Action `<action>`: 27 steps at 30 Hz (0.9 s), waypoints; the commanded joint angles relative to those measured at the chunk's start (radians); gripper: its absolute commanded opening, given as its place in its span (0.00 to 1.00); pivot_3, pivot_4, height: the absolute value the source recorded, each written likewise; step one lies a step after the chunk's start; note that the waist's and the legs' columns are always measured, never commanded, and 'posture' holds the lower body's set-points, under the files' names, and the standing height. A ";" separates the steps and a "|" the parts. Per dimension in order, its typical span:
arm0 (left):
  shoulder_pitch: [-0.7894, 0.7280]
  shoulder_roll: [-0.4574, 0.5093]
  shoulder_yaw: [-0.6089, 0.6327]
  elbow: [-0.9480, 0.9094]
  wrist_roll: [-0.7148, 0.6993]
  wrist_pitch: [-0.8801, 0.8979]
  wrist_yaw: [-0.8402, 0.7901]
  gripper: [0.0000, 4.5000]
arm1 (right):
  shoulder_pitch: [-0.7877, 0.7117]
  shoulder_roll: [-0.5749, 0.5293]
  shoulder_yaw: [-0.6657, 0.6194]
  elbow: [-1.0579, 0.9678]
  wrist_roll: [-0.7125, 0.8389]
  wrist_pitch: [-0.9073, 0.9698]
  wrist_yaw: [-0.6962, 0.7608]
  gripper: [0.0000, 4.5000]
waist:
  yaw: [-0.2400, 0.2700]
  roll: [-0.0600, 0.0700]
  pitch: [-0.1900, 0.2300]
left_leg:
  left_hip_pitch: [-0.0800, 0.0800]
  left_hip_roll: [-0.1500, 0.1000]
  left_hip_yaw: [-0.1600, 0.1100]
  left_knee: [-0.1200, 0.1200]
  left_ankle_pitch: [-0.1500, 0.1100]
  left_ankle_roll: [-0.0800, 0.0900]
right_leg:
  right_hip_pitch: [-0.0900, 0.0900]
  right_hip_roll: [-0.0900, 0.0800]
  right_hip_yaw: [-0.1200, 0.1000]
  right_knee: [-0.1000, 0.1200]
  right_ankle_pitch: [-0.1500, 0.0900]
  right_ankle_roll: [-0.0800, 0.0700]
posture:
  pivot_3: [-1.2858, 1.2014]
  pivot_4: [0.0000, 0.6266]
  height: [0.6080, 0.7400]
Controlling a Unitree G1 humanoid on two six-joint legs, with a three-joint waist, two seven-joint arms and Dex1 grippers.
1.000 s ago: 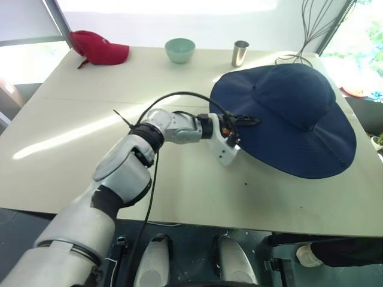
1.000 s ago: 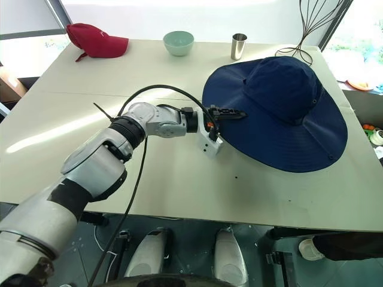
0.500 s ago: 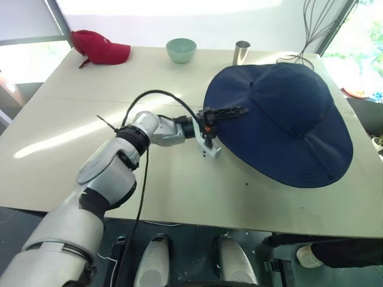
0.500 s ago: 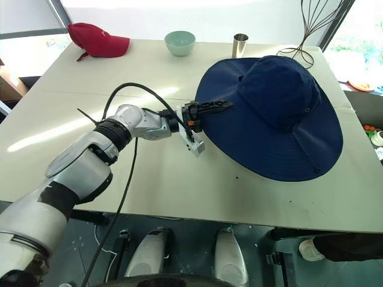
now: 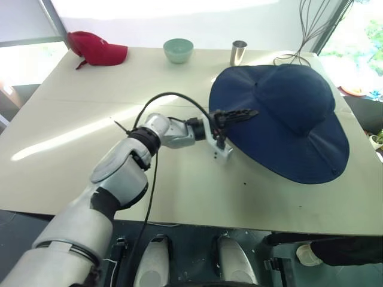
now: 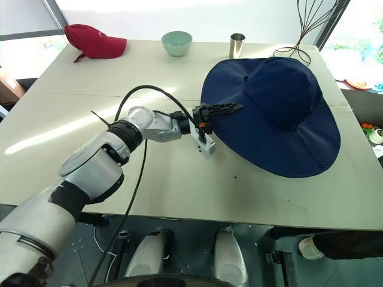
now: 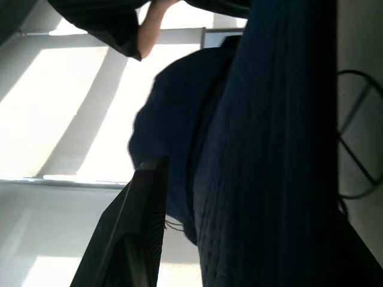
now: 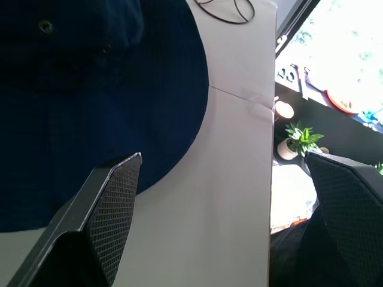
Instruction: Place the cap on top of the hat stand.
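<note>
**Cap gripped at the brim, stand still bare**

Your cap is held up over the right side of the surface, crown up, its brim spread wide and reaching close to the right edge. The left gripper is clamped on the brim's left edge, one finger lying over the fabric, the other under it by the look of the left wrist view. So the grasp and the lift are made. The carry and the placing are left.

A wire frame stands at the far right corner, just beyond the cap, with nothing on it. Its upper part runs out of the picture, so you cannot tell from here whether it is the hat stand you want.

The right gripper hangs released short of the cap, its fingers well apart and holding nothing.

Counted on or over the surface: one cap, one wire frame, one red cap at the far left, one bowl, one metal cup.
</note>
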 commanded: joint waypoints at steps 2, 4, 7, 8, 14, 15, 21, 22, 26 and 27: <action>-0.002 0.001 -0.034 0.010 0.021 0.021 -0.024 0.65 | 0.004 0.017 -0.057 -0.054 0.008 0.013 -0.012 1.00 | 0.008 0.000 0.000 | 0.000 0.000 0.000 0.001 0.000 0.000 | 0.000 0.000 0.000 0.000 0.000 0.000 | 0.52 0.24 0.99; -0.026 -0.018 -0.023 0.016 0.006 0.036 -0.019 0.65 | 0.002 0.023 -0.052 -0.066 0.010 0.019 -0.018 1.00 | 0.012 -0.001 0.000 | -0.001 -0.001 0.000 0.002 0.000 0.000 | 0.001 0.000 0.000 0.000 0.000 0.000 | 0.52 0.24 0.99; -0.075 -0.045 0.041 0.029 -0.072 0.038 -0.052 0.65 | 0.001 0.026 -0.050 -0.077 0.013 0.026 -0.022 1.00 | 0.014 -0.002 0.001 | -0.002 -0.001 0.000 0.002 0.000 0.000 | 0.001 0.000 0.000 -0.001 -0.001 -0.002 | 0.52 0.24 0.99; -0.088 -0.049 0.054 0.031 -0.087 0.037 -0.061 0.65 | 0.000 0.025 -0.051 -0.079 0.013 0.028 -0.022 1.00 | 0.014 -0.002 0.001 | -0.002 -0.001 0.000 0.002 0.000 0.000 | 0.001 0.000 0.000 -0.001 -0.001 -0.003 | 0.52 0.24 0.99; -0.143 -0.033 0.096 0.027 -0.144 -0.012 -0.123 0.65 | 0.002 0.032 -0.050 -0.082 0.014 0.024 -0.027 1.00 | 0.000 -0.001 0.000 | 0.000 -0.001 0.000 0.001 0.000 0.000 | 0.001 0.000 0.000 -0.001 -0.002 -0.002 | 0.52 0.24 0.99; -0.147 -0.027 0.111 0.028 -0.168 -0.033 -0.154 0.65 | 0.004 0.035 -0.050 -0.085 0.015 0.023 -0.027 1.00 | 0.000 -0.001 0.000 | 0.000 -0.001 0.000 0.001 0.000 0.000 | 0.001 0.000 0.000 -0.001 -0.002 -0.002 | 0.52 0.24 0.99; -0.129 -0.022 0.229 0.061 -0.389 -0.131 -0.537 0.65 | 0.004 0.025 -0.029 -0.076 0.017 0.009 -0.024 1.00 | 0.004 0.000 0.000 | 0.000 -0.001 0.000 0.001 0.000 0.000 | 0.001 0.000 0.001 -0.001 -0.002 -0.002 | 0.52 0.24 0.99; -0.121 -0.018 0.238 0.054 -0.409 -0.135 -0.581 0.65 | -0.005 0.021 -0.024 -0.072 0.020 0.009 -0.027 1.00 | 0.004 0.000 0.000 | 0.000 -0.001 0.000 0.001 0.000 0.000 | 0.001 0.000 0.001 -0.001 -0.002 -0.002 | 0.52 0.24 0.99; -0.082 -0.003 0.267 0.028 -0.464 -0.120 -0.728 0.65 | -0.025 0.026 -0.005 -0.078 0.026 0.011 -0.035 1.00 | 0.005 0.000 0.000 | 0.000 -0.001 0.000 0.001 0.000 0.000 | 0.001 0.000 0.001 -0.001 -0.002 -0.003 | 0.52 0.24 0.99; -0.073 0.004 0.265 0.018 -0.456 -0.118 -0.733 0.65 | -0.025 0.030 -0.001 -0.083 0.027 0.010 -0.036 1.00 | 0.004 0.000 0.000 | 0.000 -0.001 0.000 0.001 0.000 0.000 | 0.001 0.000 0.001 -0.001 -0.002 -0.002 | 0.52 0.24 0.99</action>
